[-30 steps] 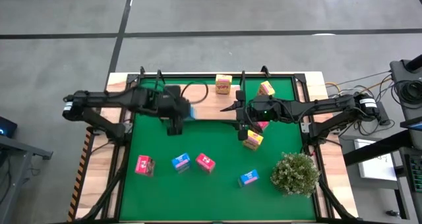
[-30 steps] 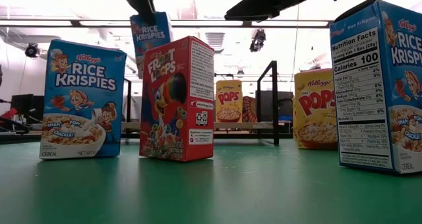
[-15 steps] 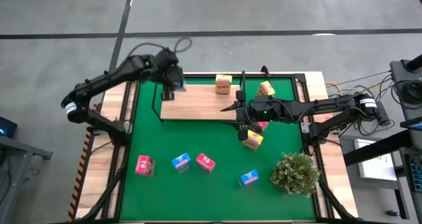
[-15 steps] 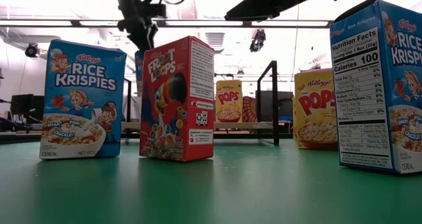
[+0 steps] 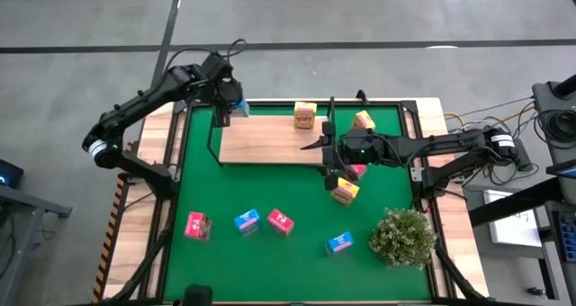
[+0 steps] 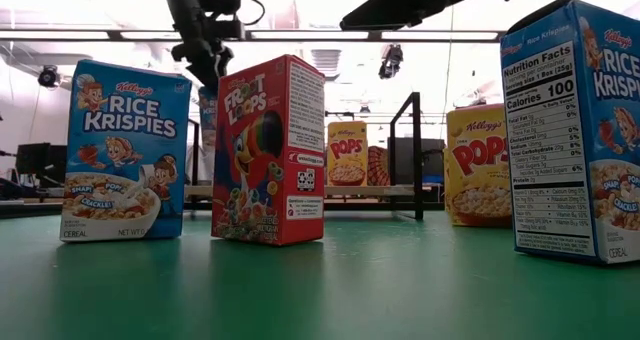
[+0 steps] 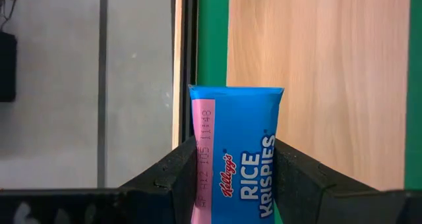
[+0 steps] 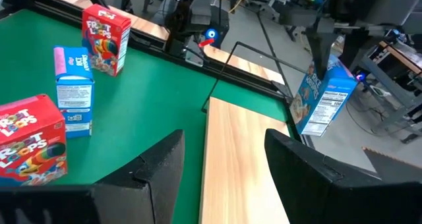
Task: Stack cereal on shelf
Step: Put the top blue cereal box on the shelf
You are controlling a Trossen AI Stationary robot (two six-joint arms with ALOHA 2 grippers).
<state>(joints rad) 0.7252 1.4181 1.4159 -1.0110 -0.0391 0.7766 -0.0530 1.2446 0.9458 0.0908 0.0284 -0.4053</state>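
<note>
Blue carton in grip: the left gripper (image 7: 232, 184) pinches a Rice Krispies box (image 7: 235, 151) between its two dark fingers (image 7: 177, 178), one pad on each side; in the high view the box hangs at the far left corner of the shelf (image 5: 270, 139), over the mat's edge.
Shelf: light-wood board with thin black posts, lying across the far half of the green mat (image 5: 297, 270).
On the shelf: one yellow Pops box (image 5: 305, 114) stands near its far edge.
Right gripper (image 8: 217, 165): fingers spread with nothing between them, hovering over the shelf's right end.
Beside the shelf's right end: a second yellow box (image 5: 364, 121) near the far post, a pink-red box (image 5: 357, 172) partly under the right arm, and a third yellow box (image 5: 346, 191) just nearer.
Near half of mat: a pink-red Froot Loops box (image 5: 195, 226), a blue box (image 5: 246, 221), another pink-red box (image 5: 280, 221), and a blue box (image 5: 338, 243) farther right.
Plant (image 5: 402, 237): bushy, at the mat's near right corner.
</note>
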